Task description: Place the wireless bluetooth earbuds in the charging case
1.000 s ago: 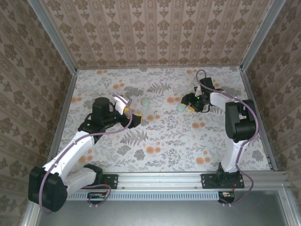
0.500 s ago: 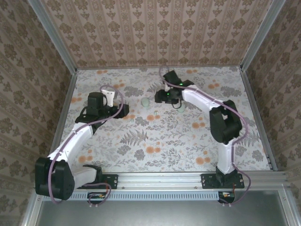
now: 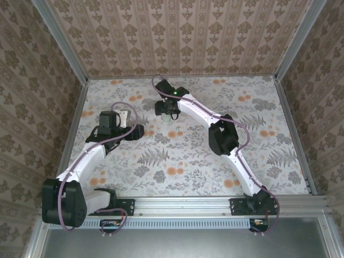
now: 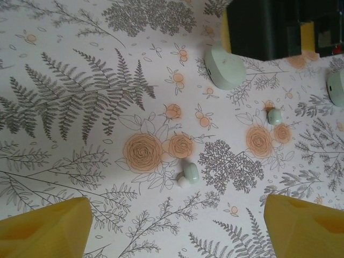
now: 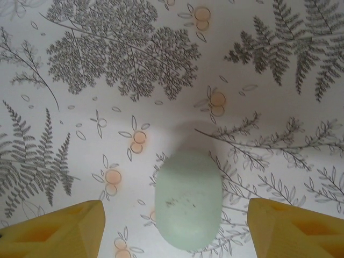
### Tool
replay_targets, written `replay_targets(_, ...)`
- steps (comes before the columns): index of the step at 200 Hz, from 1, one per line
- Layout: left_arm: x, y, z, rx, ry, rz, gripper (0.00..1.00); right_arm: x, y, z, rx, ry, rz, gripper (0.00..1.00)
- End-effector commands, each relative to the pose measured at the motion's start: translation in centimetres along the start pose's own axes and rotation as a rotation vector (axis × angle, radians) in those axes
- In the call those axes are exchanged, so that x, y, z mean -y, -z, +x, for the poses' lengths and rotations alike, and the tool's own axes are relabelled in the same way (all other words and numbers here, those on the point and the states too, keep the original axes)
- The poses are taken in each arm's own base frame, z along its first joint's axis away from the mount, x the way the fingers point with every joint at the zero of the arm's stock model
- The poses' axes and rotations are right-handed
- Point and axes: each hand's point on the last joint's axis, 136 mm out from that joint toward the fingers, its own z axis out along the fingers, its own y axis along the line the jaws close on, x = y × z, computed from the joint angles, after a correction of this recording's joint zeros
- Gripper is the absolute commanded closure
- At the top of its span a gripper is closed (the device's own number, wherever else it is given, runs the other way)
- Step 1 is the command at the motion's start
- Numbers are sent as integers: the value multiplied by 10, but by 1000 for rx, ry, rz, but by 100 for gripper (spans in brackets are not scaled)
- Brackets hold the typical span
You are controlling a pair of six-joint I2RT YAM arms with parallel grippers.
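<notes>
Right tool (image 5: pixel 174 217) hangs low over the far middle of the counter (image 3: pixel 188 161), its arm stretched across from the right base. Its yellow fingers (image 5: pixel 54 228) are spread wide and released, gripping nothing. The charging case (image 5: pixel 188 199), a pale green oval with its lid closed, lies flat on the flowered surface between those fingers, with bare counter showing on both sides of it. The left tool (image 4: pixel 172 234) sits just left of that spot, pointing toward the case. It is likewise released, its two yellow tips far apart with only printed ferns and blossoms between them. In the left wrist view one earbud (image 4: pixel 189 173), pale green with a whitish tip, lies on the counter just ahead of the left tool, beside an orange rose print. A second earbud (image 4: pixel 274 116) lies farther on and to the right, well apart from the first, next to another orange bloom. Both earbuds are outside the case, near it but not touching. Another pale green rounded piece (image 4: pixel 337 87) is cut off by the right edge of that view.
</notes>
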Motion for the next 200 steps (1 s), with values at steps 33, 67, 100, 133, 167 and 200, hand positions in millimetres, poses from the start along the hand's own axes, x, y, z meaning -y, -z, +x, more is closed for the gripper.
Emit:
replay_targets(33,11,-5,-7,15,26,94,17,18,-19,19,-61,25,111,28)
replay_targets(67,11,-7,-4,18,29,98,17,22,-27,25,-82,52,126,32)
replay_targets(100,10,-8,-3,20,30,97,17,18,-34,29,-96,58,104,43)
replay_targets(133,10,-10,-1,11,32,97,17,16,-37,30,-100,59,89,54)
replay_targets(167,9,-9,2,3,34,92,17,14,-25,27,-96,59,81,66)
replay_targets(200,13,-7,2,-3,26,98,18,13,3,19,-72,50,79,69)
